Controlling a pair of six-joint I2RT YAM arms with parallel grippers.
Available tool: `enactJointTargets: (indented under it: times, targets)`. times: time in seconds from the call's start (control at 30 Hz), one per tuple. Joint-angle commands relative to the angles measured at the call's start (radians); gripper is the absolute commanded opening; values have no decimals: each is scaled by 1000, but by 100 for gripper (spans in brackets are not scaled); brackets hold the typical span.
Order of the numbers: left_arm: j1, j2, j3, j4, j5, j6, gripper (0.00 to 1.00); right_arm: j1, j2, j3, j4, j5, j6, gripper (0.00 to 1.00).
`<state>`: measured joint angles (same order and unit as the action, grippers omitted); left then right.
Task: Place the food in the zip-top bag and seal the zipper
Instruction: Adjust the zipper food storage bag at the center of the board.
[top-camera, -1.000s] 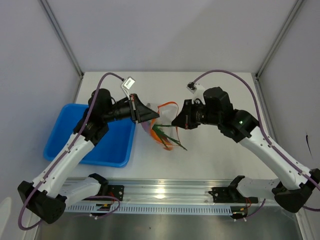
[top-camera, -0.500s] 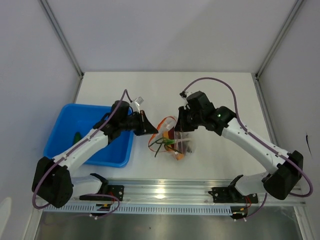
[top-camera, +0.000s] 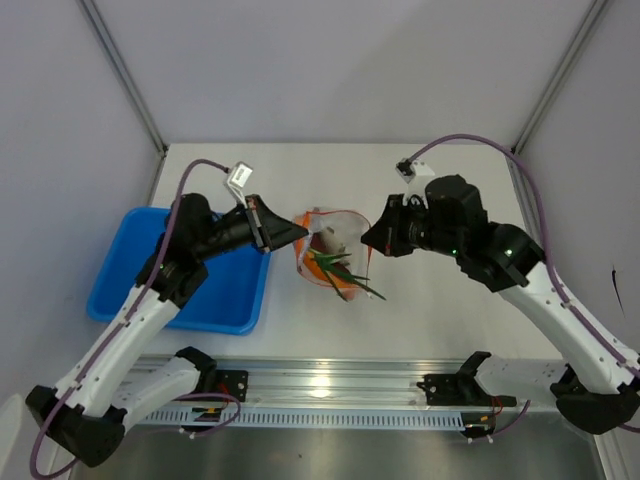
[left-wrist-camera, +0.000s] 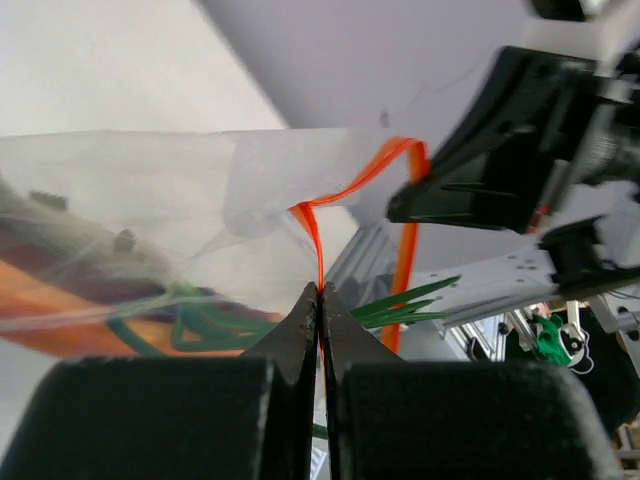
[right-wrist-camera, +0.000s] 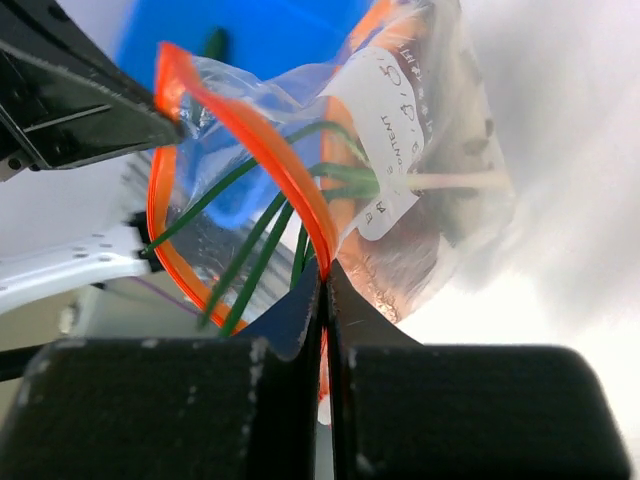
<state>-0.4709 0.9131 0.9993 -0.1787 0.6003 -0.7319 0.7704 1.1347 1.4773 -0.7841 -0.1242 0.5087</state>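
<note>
The clear zip-top bag hangs above the table between both grippers, and its red-orange zipper gapes open in a loop. My left gripper is shut on the zipper's left end. On the opposite side of the mouth my right gripper is shut on the strip. Inside the bag lies the dark-red meat slab with its orange rim. The long green stalks sit partly in the bag, with their ends poking out past the mouth toward the lower right.
A blue tray stands on the table at the left, under my left arm; a small green piece shows over it. The metal rail runs along the near edge. Grey walls close in the back and both sides.
Half a second ago both arms were stretched lower with the bag near the table; they have since drawn back up, carrying the bag. Both grips held throughout.
</note>
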Motion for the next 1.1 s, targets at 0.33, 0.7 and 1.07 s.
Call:
enactJointTargets:
  times: [0.33,0.7,1.07]
  targets:
    - [-54,40,8,-65,-53,84,1,-8,62,138,-155,137,-35,0]
    - [-57,202,-101,-56,-28,82,1,-49,109,-80,-90,92,-4,0]
    - [-69,116,-110,13,-10,49,0,-54,62,-65,-104,48,-79,30]
